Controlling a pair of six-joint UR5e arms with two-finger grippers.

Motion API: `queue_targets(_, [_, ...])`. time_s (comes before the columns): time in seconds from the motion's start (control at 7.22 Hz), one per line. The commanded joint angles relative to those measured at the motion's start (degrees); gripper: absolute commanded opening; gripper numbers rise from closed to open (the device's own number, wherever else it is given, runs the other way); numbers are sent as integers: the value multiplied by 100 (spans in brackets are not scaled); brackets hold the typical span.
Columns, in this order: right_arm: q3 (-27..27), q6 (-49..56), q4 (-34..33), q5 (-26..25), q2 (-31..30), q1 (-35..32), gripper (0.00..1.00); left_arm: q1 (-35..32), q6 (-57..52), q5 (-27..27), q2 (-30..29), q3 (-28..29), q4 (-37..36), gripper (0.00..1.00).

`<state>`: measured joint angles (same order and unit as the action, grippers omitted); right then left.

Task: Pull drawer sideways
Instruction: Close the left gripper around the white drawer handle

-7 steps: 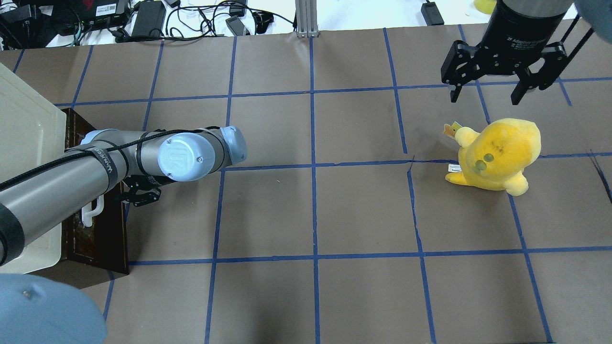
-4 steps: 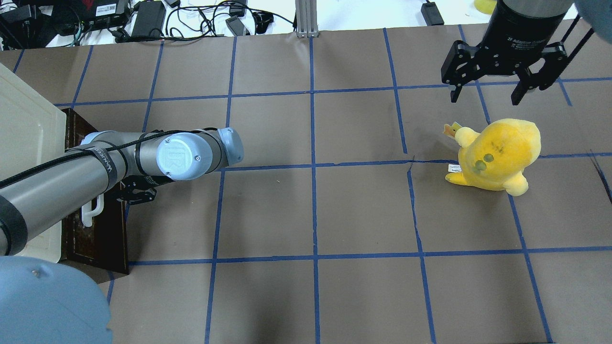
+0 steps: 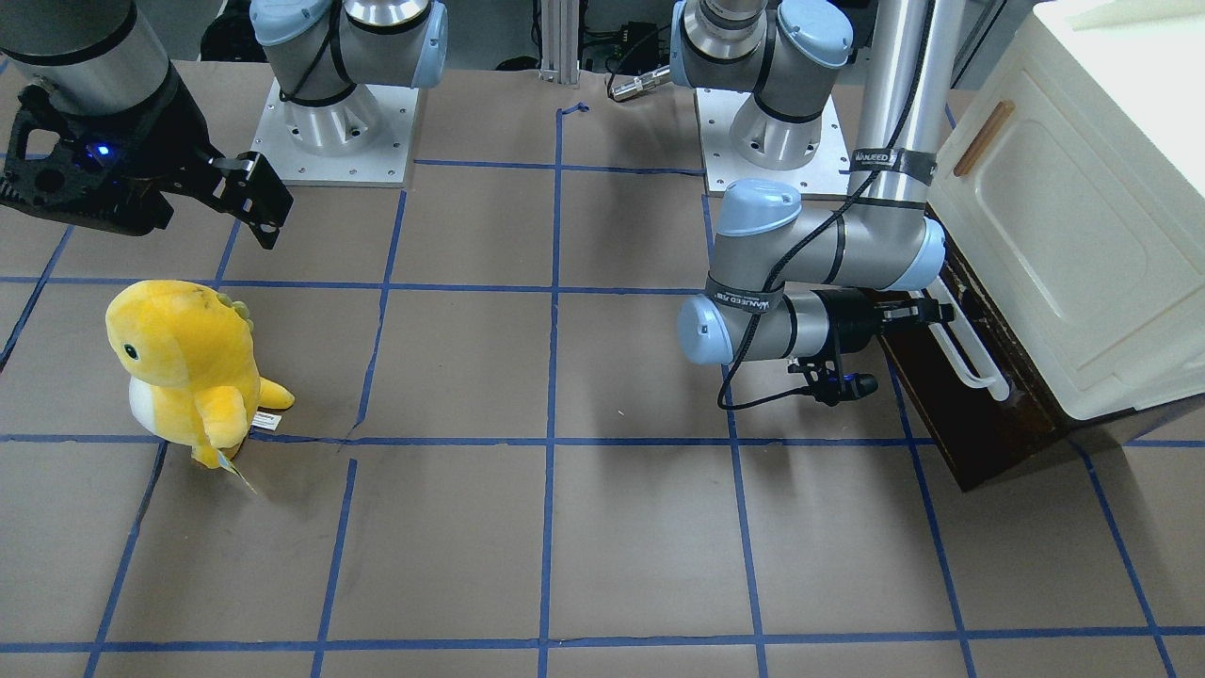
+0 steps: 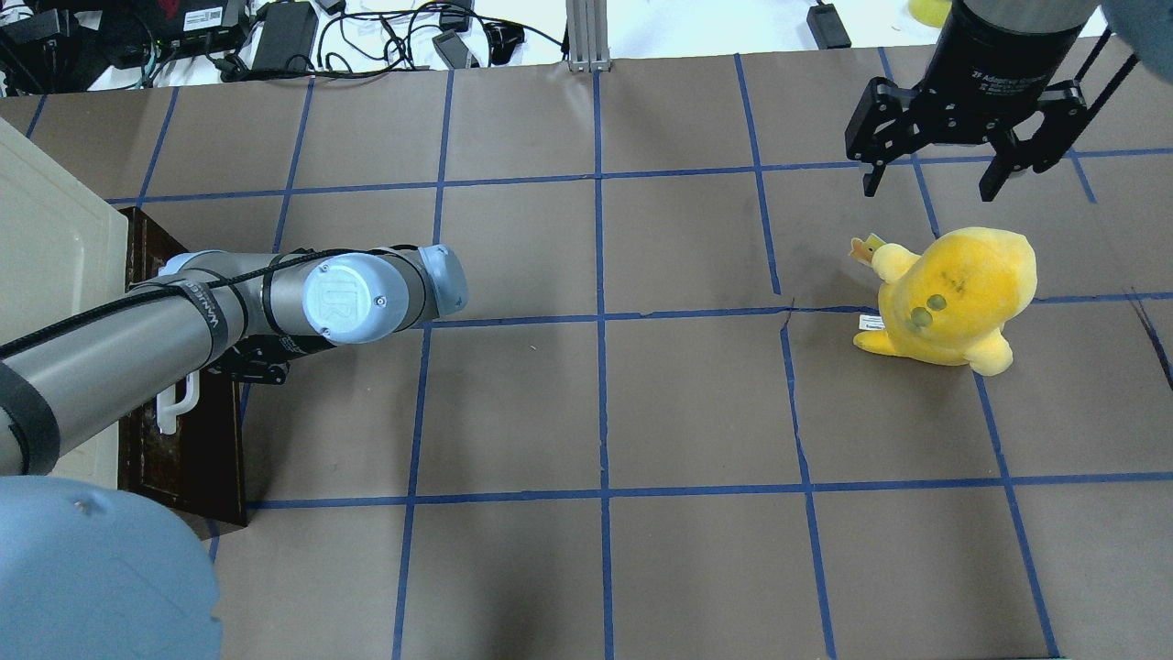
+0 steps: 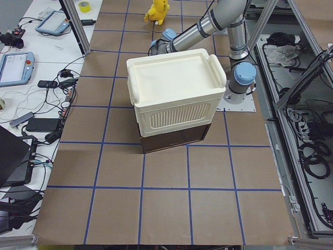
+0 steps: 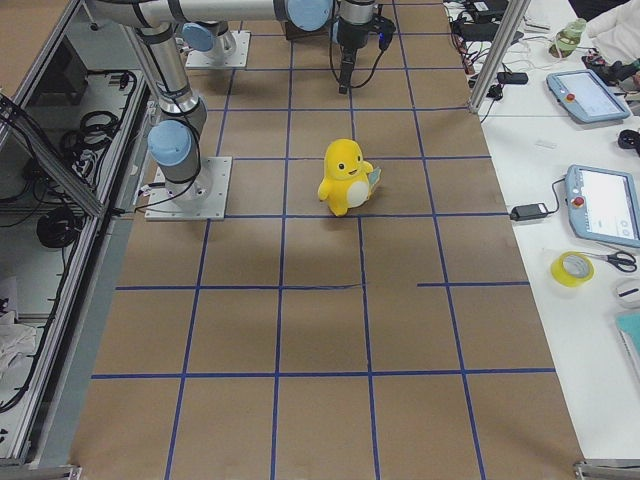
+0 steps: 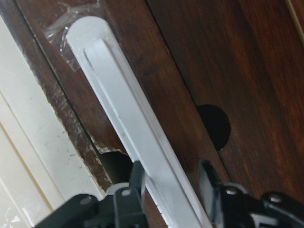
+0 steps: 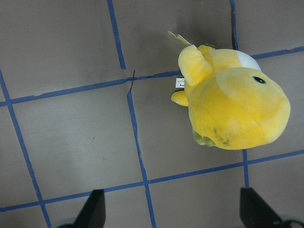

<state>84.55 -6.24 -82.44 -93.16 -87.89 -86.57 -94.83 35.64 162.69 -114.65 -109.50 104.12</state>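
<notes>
— While the left arm lay stretched toward the cabinet end, where was the left claw (image 7: 172,179)?

— At the long white bar handle (image 7: 123,104). Its fingers (image 7: 136,183) were closed, one on each side of the bar. One sat against the bar's edge, the other against the opposite edge. Clamped on it.

— Drawer location?

— The dark brown worn wooden drawer (image 3: 988,438) sat at the bottom of the cream panelled cabinet (image 3: 1083,235), at the robot's left end of the brown paper tabletop with blue tape grid (image 4: 596,403). The front faced the middle of the tabletop. In the overhead view the brown front showed just beside the cabinet's edge. How far out it stood, I couldn't tell.

— Right claw?

— The right claw (image 4: 930,191) hung above the tabletop on the robot's right side, fingers wide apart and gripping nothing. It was near the yellow plush dinosaur toy (image 4: 953,293) but not touching it. The toy stood upright on the tabletop, well apart from the drawer.

— Anything else worth logging?

— The cabinet door above the drawer carried a small wooden handle (image 3: 984,138), tilted. The wrist view showed a round dark hole (image 7: 213,126) in the drawer front beside the bar, and a second hole partly hidden behind the bar. Black cables and power bricks (image 4: 293,37) lay on the white bench beyond the far edge of the tabletop.
</notes>
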Motion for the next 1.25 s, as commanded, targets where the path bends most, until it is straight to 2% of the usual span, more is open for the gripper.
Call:
queue_targets(0.0, [0,0,0,0,0,0,100,-17,-4,-9,13,-2,3,13])
queue_targets(1.11, [0,0,0,0,0,9,100,-579,-65,-9,4,68,-14,13])
